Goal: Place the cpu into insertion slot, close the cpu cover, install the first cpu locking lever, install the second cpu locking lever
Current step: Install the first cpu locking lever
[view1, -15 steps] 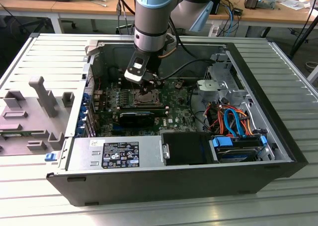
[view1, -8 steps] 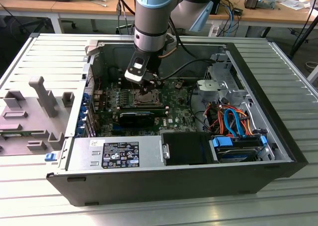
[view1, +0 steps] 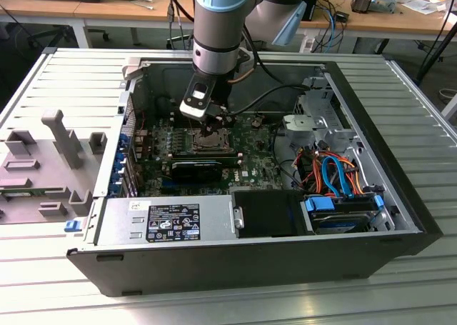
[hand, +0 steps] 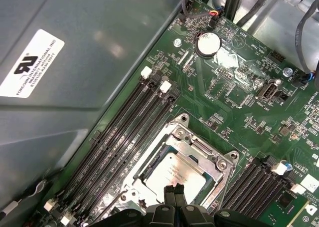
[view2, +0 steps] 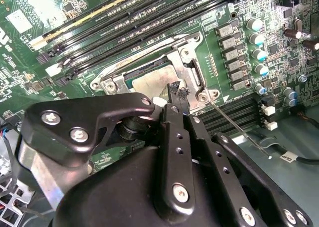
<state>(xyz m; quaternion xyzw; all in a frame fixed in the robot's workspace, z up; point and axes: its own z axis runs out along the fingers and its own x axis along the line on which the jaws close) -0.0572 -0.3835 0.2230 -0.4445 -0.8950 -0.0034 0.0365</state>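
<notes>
A robot arm reaches down into an open desktop computer case lying on its side. Its pincer (view1: 212, 128), just above the centre of the exterior view, hangs right over the insertion slot (view1: 205, 141) of the green motherboard (view1: 246, 153).

In the first wrist view the cpu (hand: 174, 173) sits flat in the slot at lower centre, its dull silver top showing through the window of the cpu cover (hand: 199, 152), which lies closed over it. The pincer's two black fingertips (hand: 170, 192) are pressed together at the bottom edge of that picture, holding nothing. In the second wrist view a thin metal locking lever (view2: 239, 129) runs from the socket's corner toward the lower right, apparently still loose, with the pincer tip (view2: 177, 95) just beside its hinge end.

Judging from this, the lever stage is in hand. Doing it well calls for steady pressure along the wire, kept clear of the black memory slots (hand: 124, 132) next to the socket.

The case rests on a ribbed grey metal bench (view1: 64, 82); grey plastic fixtures (view1: 61, 143) stand at middle left. A wooden desk (view1: 107, 11) with cables crosses the top of the exterior view.
</notes>
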